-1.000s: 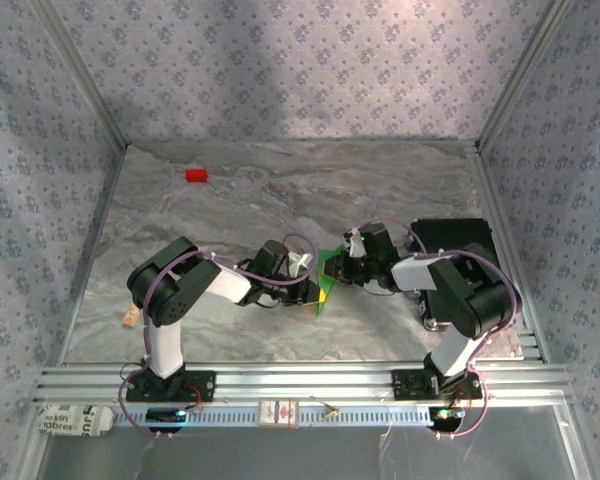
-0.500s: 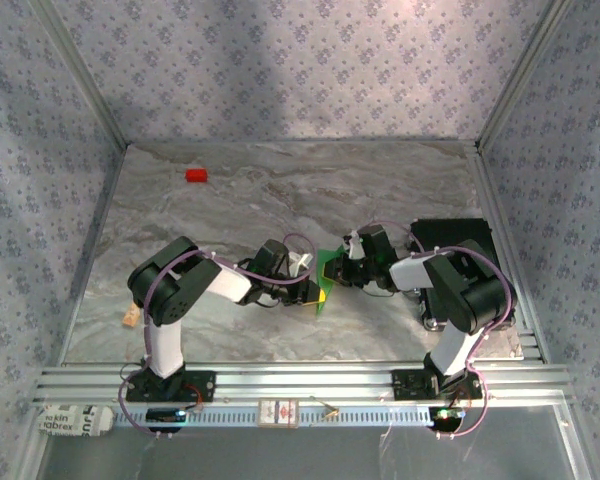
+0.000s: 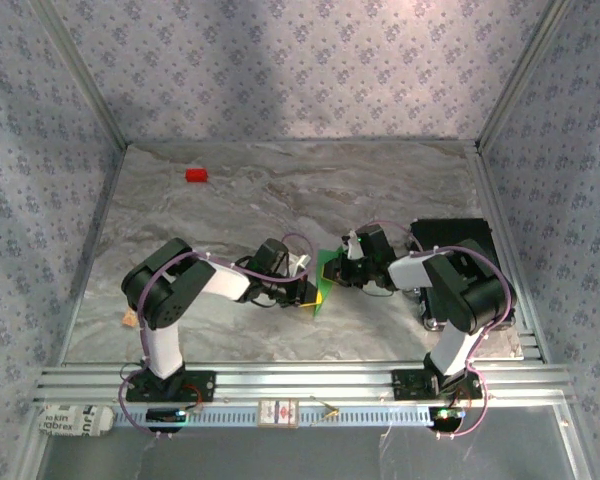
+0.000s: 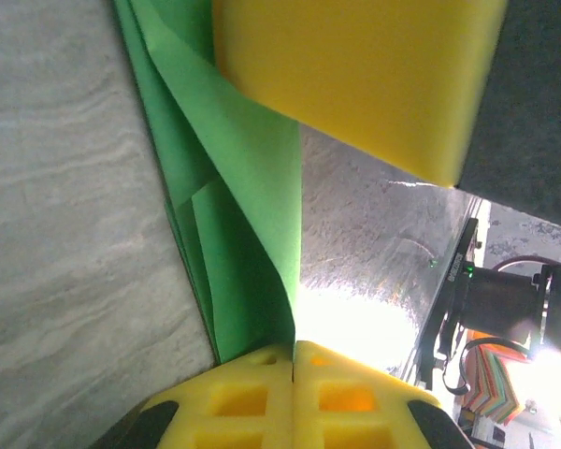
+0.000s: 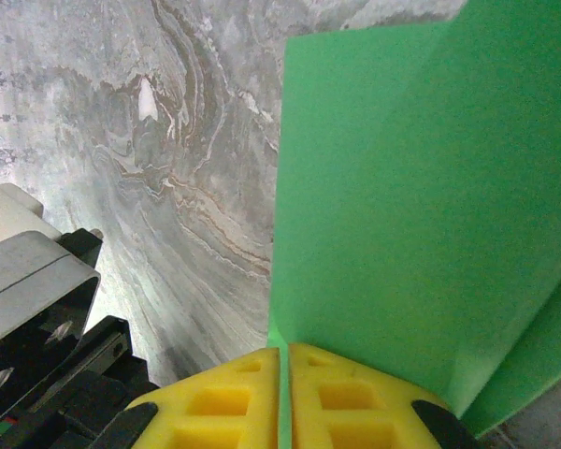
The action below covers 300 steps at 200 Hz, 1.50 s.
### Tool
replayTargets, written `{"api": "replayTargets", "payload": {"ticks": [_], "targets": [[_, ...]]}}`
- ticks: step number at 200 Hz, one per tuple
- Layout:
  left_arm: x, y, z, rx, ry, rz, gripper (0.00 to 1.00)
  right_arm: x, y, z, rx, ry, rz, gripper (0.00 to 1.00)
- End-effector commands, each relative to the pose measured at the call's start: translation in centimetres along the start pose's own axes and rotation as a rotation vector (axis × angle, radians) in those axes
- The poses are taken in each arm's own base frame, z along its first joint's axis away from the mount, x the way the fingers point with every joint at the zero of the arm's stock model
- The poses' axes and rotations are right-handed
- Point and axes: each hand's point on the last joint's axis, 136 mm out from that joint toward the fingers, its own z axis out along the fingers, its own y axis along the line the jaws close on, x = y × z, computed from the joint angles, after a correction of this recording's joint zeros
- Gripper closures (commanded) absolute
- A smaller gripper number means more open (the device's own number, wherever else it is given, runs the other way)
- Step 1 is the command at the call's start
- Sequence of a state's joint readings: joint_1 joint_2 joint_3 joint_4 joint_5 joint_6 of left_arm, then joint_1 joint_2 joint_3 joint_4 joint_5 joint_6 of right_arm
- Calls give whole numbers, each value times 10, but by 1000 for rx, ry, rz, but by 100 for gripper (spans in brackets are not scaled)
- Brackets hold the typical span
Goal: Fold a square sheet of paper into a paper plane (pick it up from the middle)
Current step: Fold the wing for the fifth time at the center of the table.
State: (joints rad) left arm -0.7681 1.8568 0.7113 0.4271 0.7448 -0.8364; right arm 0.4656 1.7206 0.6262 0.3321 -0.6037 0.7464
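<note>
Marble table (image 3: 230, 200), green paper (image 3: 327, 266) partly behind left gripper (image 3: 319, 292)

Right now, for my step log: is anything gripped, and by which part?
The folded green paper is pinched by both: the left end effector at a narrow folded tip, the right end effector at an edge.

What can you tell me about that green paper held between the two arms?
The green paper is thin, plain, bright green and already folded into overlapping layers. It is held roughly on edge over the table, near its middle, pinched from opposite sides by the left hand and the right hand, both shut on it.
</note>
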Motion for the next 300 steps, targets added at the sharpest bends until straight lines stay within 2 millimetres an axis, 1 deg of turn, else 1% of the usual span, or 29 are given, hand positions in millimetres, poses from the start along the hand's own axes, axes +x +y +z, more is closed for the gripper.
{"api": "replayTargets", "payload": {"ticks": [1,21,31,54,62,72,81,94,102,111,134,146,166,191,220,231,251,257,270,287,300], "targets": [[32,13,1,-48,113,-60,100,21,-43,3,166,50,62,88],[35,14,2,-50,127,-62,100,22,-45,3,186,57,62,88],[36,17,2,-64,128,-71,93,22,-46,3,191,56,65,88],[40,20,2,-73,133,-73,90,23,-48,2,201,57,69,88],[41,21,1,-75,136,-74,91,24,-49,2,204,60,71,88],[43,21,2,-77,142,-73,97,24,-49,2,206,59,71,88],[44,23,1,-82,146,-73,99,25,-50,2,209,58,73,88],[46,24,1,-89,154,-72,100,25,-50,1,210,58,75,88],[48,26,1,-98,160,-74,96,25,-51,1,212,58,76,88],[49,28,1,-105,163,-74,90,25,-51,1,212,57,78,88],[52,31,0,-117,174,-74,88,26,-52,1,219,58,80,88],[54,32,0,-127,179,-72,88,26,-54,1,222,58,82,88],[56,34,-1,-138,182,-71,92,26,-53,1,221,58,83,88],[58,35,-2,-146,188,-67,100,27,-54,1,226,59,83,88],[60,37,-3,-156,194,-65,100,27,-54,1,227,59,86,88],[60,38,-5,-165,192,-62,91,27,-55,0,227,58,87,88],[61,38,-6,-175,193,-58,84,27,-55,1,228,59,84,88],[62,38,-7,-179,193,-56,83,27,-55,1,228,58,85,88],[62,37,-7,-179,195,-53,87,27,-55,0,229,59,89,88],[63,39,-7,-184,198,-53,96,27,-55,0,227,59,88,88],[65,39,-7,-188,202,-53,98,27,-55,0,227,58,89,88]]}}
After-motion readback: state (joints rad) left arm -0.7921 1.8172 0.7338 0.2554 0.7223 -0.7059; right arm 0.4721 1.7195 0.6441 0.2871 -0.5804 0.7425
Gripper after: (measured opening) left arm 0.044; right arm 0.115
